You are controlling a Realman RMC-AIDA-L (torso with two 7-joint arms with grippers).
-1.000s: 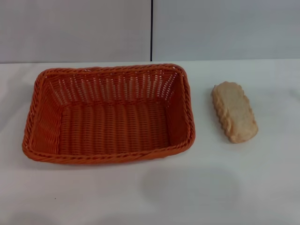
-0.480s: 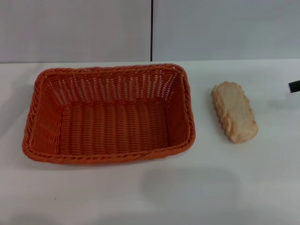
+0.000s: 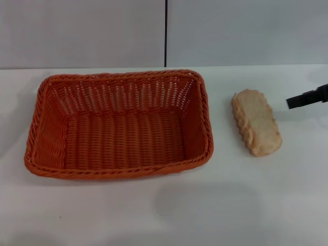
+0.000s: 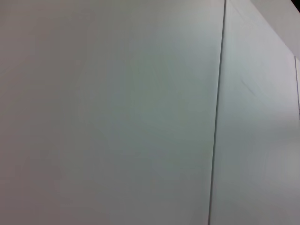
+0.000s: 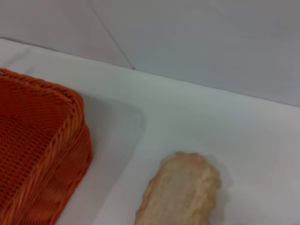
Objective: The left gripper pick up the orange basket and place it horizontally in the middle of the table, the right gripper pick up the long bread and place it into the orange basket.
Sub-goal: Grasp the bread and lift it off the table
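My right pincer (image 3: 307,97) shows only as a slim black tip at the right edge of the head view, above the smooth white tabletop (image 3: 230,205) and just beyond the long bread (image 3: 255,122); I cannot tell how its fingers stand. The bread lies flat, pale tan, oblong with scalloped edges. Well to its left sits the orange basket (image 3: 119,169), rectangular woven wicker with a braided rim and sloping sides. My left pincer is out of sight.
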